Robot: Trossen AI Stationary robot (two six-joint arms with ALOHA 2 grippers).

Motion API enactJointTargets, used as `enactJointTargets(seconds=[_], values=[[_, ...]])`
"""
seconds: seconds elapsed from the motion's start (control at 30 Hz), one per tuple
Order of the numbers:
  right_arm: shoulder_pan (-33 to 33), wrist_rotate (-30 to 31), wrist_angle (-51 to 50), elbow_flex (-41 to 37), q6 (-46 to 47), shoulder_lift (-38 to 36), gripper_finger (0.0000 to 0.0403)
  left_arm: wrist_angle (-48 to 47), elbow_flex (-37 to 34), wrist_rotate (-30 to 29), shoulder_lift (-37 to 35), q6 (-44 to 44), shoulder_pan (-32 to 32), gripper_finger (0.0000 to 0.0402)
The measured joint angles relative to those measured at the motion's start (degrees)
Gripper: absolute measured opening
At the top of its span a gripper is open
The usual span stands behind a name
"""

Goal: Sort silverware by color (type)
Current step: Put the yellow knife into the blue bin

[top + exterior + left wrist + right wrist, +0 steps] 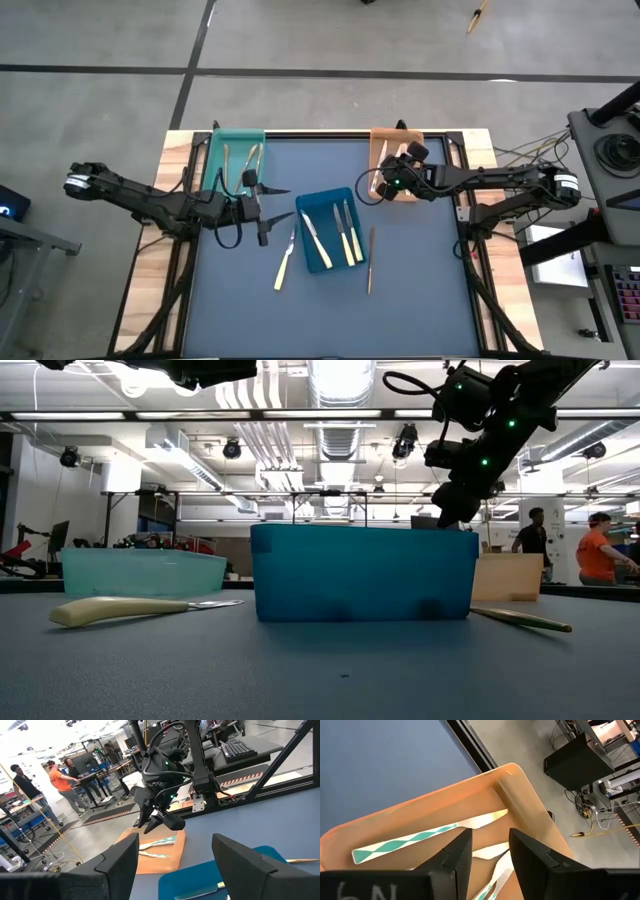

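Behind the table [420, 310] we are seeing a workshop with ceiling lights, desks and two people standing far off, one in an orange shirt.

Trays: we are counting three on the dark blue table top. A teal tray [236, 160] is lying at the far left, an orange tray [380, 150] at the far right, and a blue tray [328, 228] near the middle.

Silverware: the teal tray is holding two or three pieces [250, 160]. The blue tray is holding three, all with cream handles [349, 232]. A cream-handled knife [285, 262] is lying loose on the table just left of the blue tray, and a gold-tan piece [371, 258] is lying loose just right of it. In the orange tray we are seeing pieces with teal-and-white patterned handles [415, 841].

Right end effector [383, 185]: it is hovering above the orange tray, its fingers [455, 857] standing slightly apart with nothing between them.

Left end effector [272, 212]: it is waiting between the teal and blue trays, its fingers [120, 860] spread wide and holding nothing.
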Motion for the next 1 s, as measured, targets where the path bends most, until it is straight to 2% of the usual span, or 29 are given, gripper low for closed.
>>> enactJointTargets(seconds=[0.3, 0.5, 0.8, 1.0], values=[[1.9, 0.0, 0.0, 3.8, 6.5, -0.5, 0.0121, -0.2, 0.0, -0.1, 0.0, -0.4, 0.0, 0.0233], [7.0, 0.0, 0.1, 8.1, 8.0, -0.5, 0.0121, -0.4, 0.0, -0.2, 0.0, -3.7, 0.0, 0.0233], [17.0, 0.4, 0.7, 10.7, 6.5, -0.5, 0.0121, -8.0, 0.0, -0.2, 0.0, -25.9, -0.7, 0.0233], [24.2, 7.6, 1.1, 10.7, 6.4, -0.5, 0.0121, -12.4, 0.0, -0.1, 0.0, -41.7, -3.2, 0.0223]])
